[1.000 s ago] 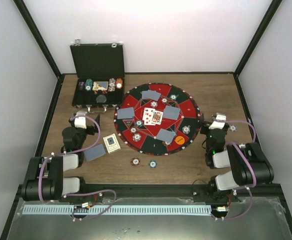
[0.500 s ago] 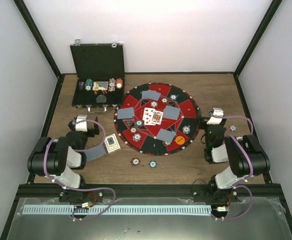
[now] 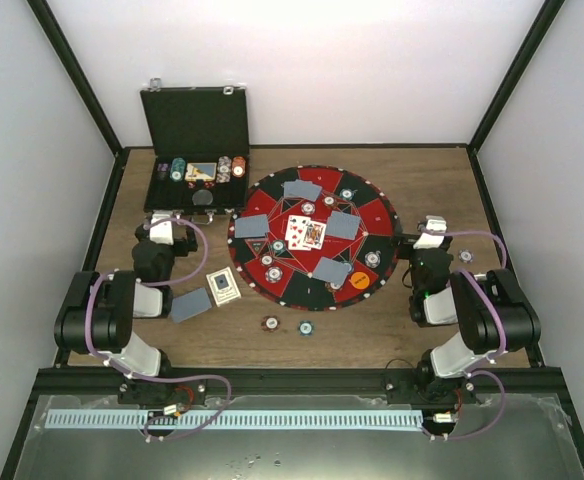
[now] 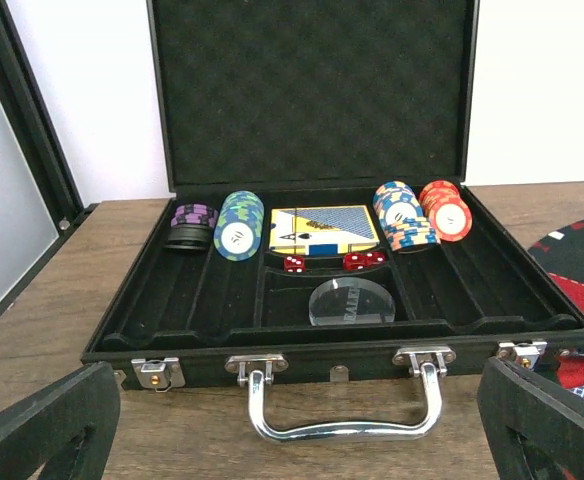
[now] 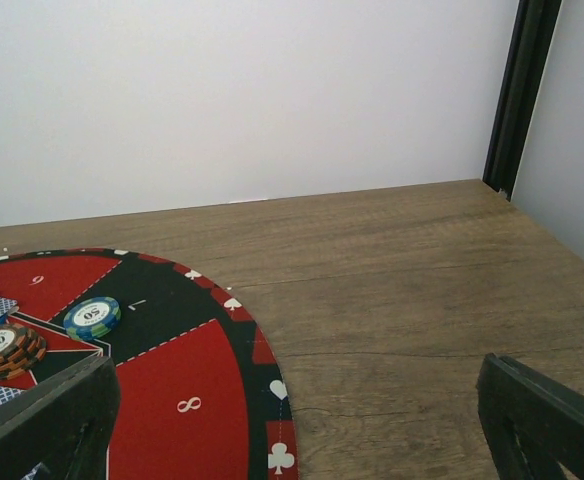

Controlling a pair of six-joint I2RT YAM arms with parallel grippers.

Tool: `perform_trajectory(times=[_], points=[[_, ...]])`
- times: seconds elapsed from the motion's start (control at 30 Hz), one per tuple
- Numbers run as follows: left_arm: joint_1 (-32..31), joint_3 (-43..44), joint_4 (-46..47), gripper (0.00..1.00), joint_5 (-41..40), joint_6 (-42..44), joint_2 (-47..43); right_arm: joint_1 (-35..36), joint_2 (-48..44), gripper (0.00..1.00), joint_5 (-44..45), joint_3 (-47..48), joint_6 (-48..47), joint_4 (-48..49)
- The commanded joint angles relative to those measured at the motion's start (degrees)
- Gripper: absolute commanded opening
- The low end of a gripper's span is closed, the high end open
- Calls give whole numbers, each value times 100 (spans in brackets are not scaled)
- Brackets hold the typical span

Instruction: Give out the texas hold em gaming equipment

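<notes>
The left gripper point(image 4: 297, 400) has its black fingers spread wide and holds nothing. It faces the front of an open black case point(image 4: 312, 90) at about 10 o'clock on the wooden table point(image 3: 432, 170). The right gripper point(image 5: 300, 365) is spread just as wide and is also empty. It hovers beside the 3 o'clock rim of a round red-and-black mat point(image 3: 374, 214).

Inside the case are four chip stacks point(image 4: 239, 225), a boxed deck point(image 4: 322, 228), red dice point(image 4: 364, 260) and a clear disc point(image 4: 352, 302).

Seen from overhead, two face-up cards point(image 3: 306, 233) lie at the mat's centre. Face-down grey-blue cards point(image 3: 302, 189) lie around them at roughly 12, 9, 2 and 5 o'clock. Small stacks of poker chips point(image 3: 372, 259) are scattered over the mat. An orange button point(image 3: 360, 281) rests near the rim between 4 and 5 o'clock.

Off the mat, just past its 6 o'clock edge, a brown-red chip point(image 3: 270, 323) and a teal chip point(image 3: 305, 327) lie side by side without touching. At the mat's 8 o'clock, on bare wood near the left arm, lie a white-bordered card point(image 3: 224, 286) and a grey-blue card point(image 3: 189, 305).
</notes>
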Motion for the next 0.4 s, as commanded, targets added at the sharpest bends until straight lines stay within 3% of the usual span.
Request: perform_trajectory(times=[0.0,0.37], points=[[21,9,14,100,-36,-96,-25,-65,-15,100,12,98,-1,100],[19,25,2,100,-39,-88,-16,-65,-14,100,12,96,-1,102]])
